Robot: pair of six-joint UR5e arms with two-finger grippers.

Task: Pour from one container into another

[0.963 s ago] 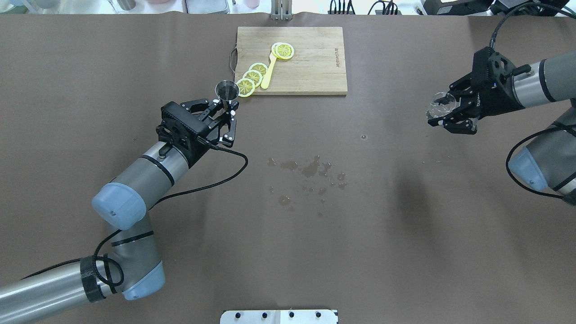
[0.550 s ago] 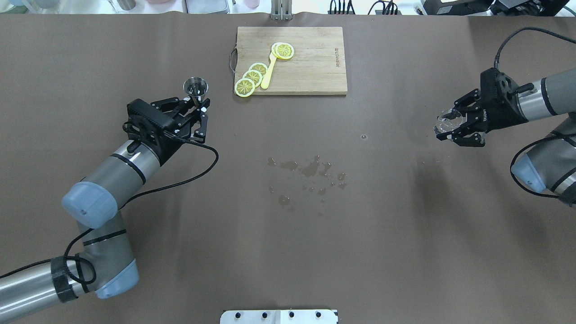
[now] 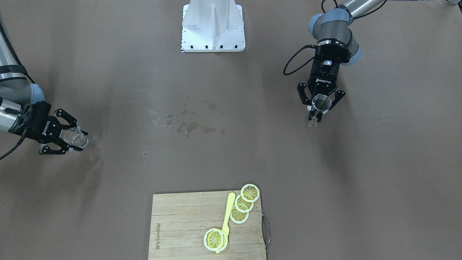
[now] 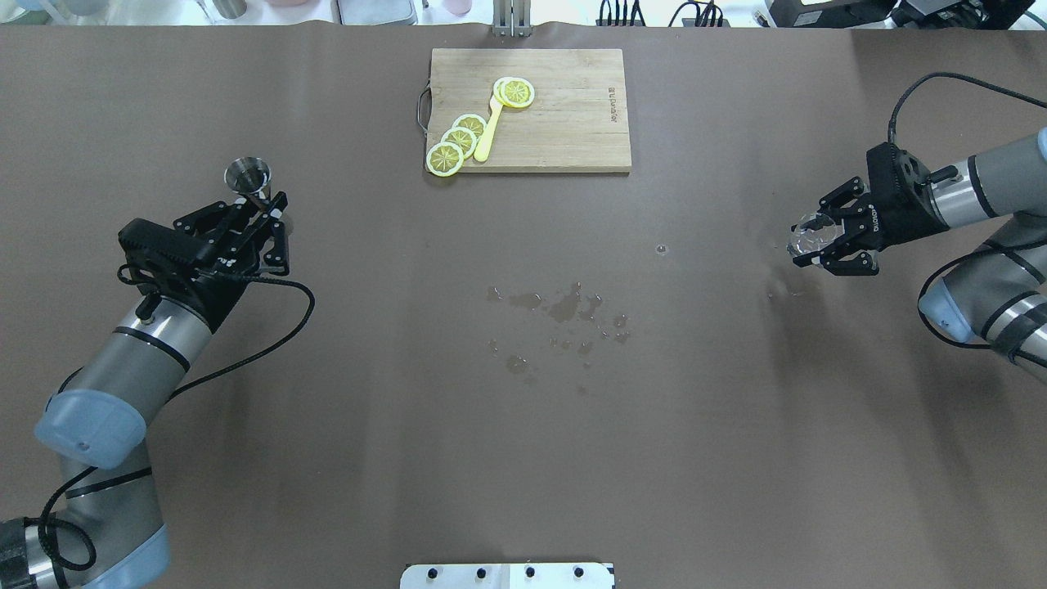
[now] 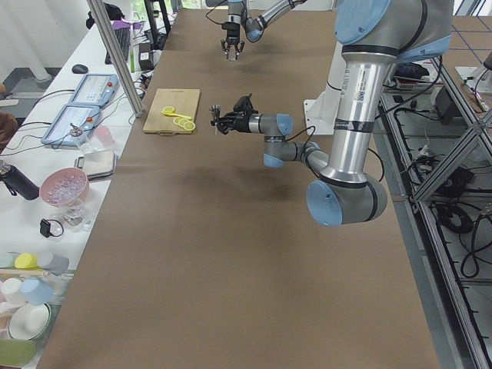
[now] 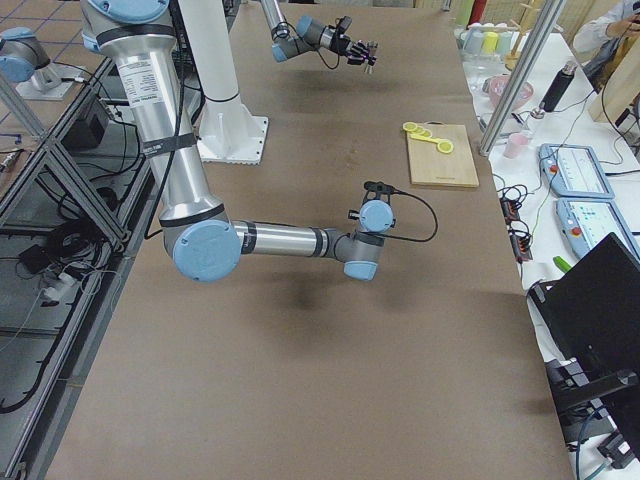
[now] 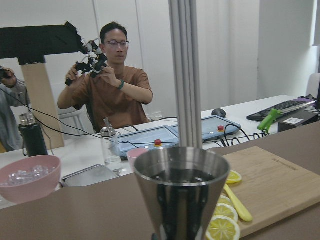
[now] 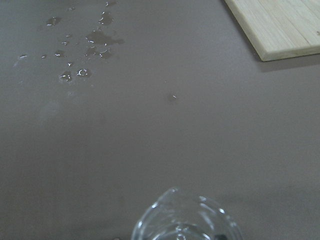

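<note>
1. The left gripper (image 4: 262,203) is closed on the narrow waist of the steel jigger (image 4: 248,174) and holds it upright, mouth up, above the worktop (image 4: 491,474).
2. The right gripper (image 4: 802,240) is closed around the clear glass cup (image 4: 811,231), low over the worktop's right side. The cup is about upright, its mouth up.
3. A second ago the jigger hung just beside the cutting board (image 4: 564,114). The left arm has since swung it out to the far left, well apart from the board.
4. The cup has mainly been lowered; with the jigger swung away, the two vessels are now farther apart than before.
5. The arms are separating rather than meeting, so the pour looks finished, or at least not in hand. The jigger's bowl looks dark inside in the left wrist view, though liquid cannot be confirmed.
6. Wet splashes (image 4: 564,307) lie on the worktop between the arms (unchanged over the last second).
7. "ROBOTIQ" is printed in white on both gripper bodies.
8. The board carries a burnt-in mark along one edge, too small to read.
</note>
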